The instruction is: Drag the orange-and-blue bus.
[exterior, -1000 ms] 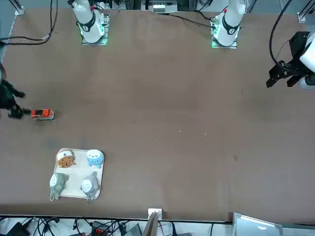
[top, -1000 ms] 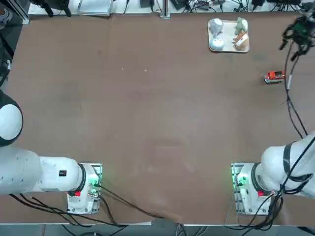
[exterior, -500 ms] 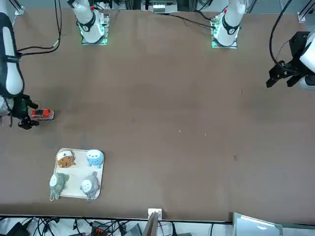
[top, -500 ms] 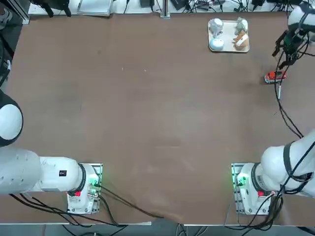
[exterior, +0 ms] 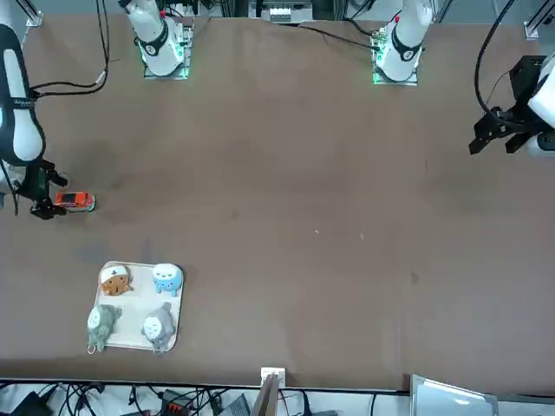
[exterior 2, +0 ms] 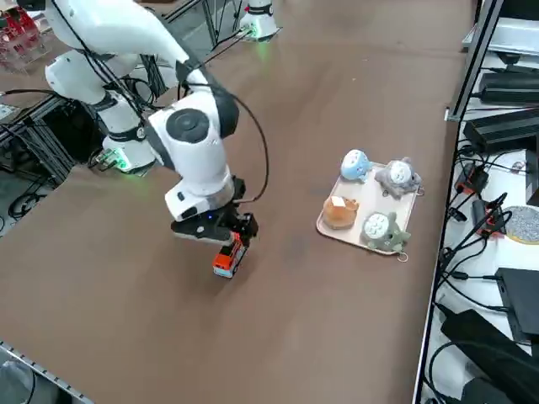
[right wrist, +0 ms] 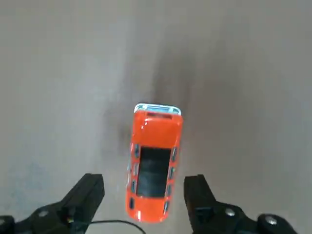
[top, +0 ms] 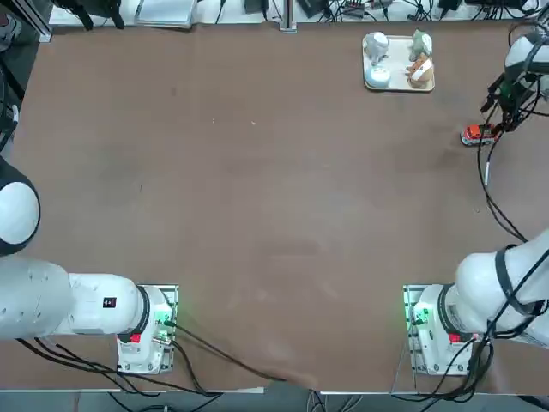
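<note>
Right tool [right wrist: 144, 192] moved in over orange-and-blue bus [right wrist: 153, 161], fingers wide open, straddling its rear, gripping nothing

The right gripper [top: 502, 107] has swung in from the table's far right edge and come down over the bus [top: 477, 134].

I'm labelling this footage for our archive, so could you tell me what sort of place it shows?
Most likely a robotics lab: a large brown table with robot arms bolted on, cables and electronics along its edges, and small test props, an orange-and-blue bus under the open right gripper and a tray of figurines.
</note>
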Action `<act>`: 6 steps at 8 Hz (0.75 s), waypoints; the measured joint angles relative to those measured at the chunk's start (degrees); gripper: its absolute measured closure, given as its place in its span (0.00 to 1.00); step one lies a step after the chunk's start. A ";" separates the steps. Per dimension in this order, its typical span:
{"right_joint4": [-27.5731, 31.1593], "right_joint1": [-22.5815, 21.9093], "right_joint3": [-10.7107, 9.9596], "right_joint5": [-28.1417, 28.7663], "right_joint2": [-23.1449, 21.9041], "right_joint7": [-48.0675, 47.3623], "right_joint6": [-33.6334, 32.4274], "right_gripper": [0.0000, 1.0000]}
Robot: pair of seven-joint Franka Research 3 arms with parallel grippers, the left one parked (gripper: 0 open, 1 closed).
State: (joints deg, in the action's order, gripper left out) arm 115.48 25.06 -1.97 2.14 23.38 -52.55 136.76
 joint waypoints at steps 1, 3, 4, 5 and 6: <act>2.23 0.16 0.00 0.23 0.02 -0.07 2.85 0.00; 4.26 0.37 0.00 1.42 0.02 -0.18 5.59 0.00; 4.71 0.42 0.00 1.61 0.02 -0.23 6.98 0.00; 5.28 0.44 0.00 1.67 0.04 -0.26 8.70 0.00; 6.10 0.46 0.00 1.72 0.13 -0.30 10.29 0.02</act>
State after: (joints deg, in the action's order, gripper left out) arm 121.57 25.52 -1.97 3.87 23.51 -52.86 147.05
